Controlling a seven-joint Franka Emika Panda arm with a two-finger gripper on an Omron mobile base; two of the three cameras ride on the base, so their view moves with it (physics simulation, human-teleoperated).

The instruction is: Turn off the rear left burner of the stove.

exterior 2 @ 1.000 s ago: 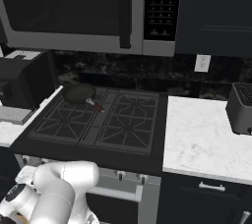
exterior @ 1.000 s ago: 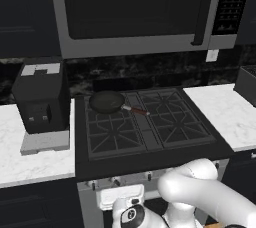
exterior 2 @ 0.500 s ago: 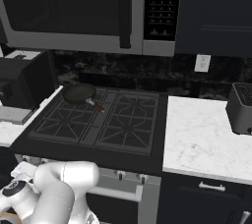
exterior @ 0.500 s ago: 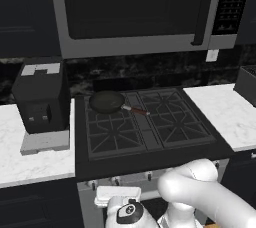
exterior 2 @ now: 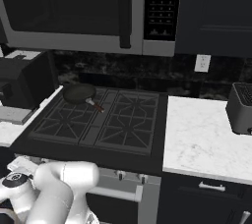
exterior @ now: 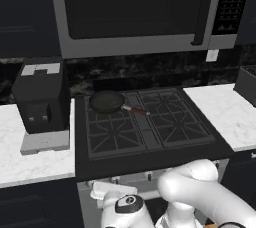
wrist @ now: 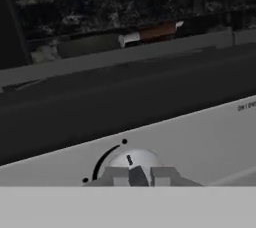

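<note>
The stove is a wide black gas range. A dark frying pan with a red handle sits on its rear left burner, also seen in the right base view. My gripper is low, against the stove's pale front panel below the left side. In the hand view a round silvery knob with a dark mark sits straight ahead. My gripper stands at the knob's lower edge, fingertips apart and open. No flame can be made out under the pan.
A grey-framed microwave hangs over the cooktop. A black box-shaped appliance stands on the left counter and a dark toaster on the right counter. The oven handle bar runs below the knobs.
My hand has risen a little and moved closer to the stove's front panel at its left end. The pan and the base views have not shifted.
</note>
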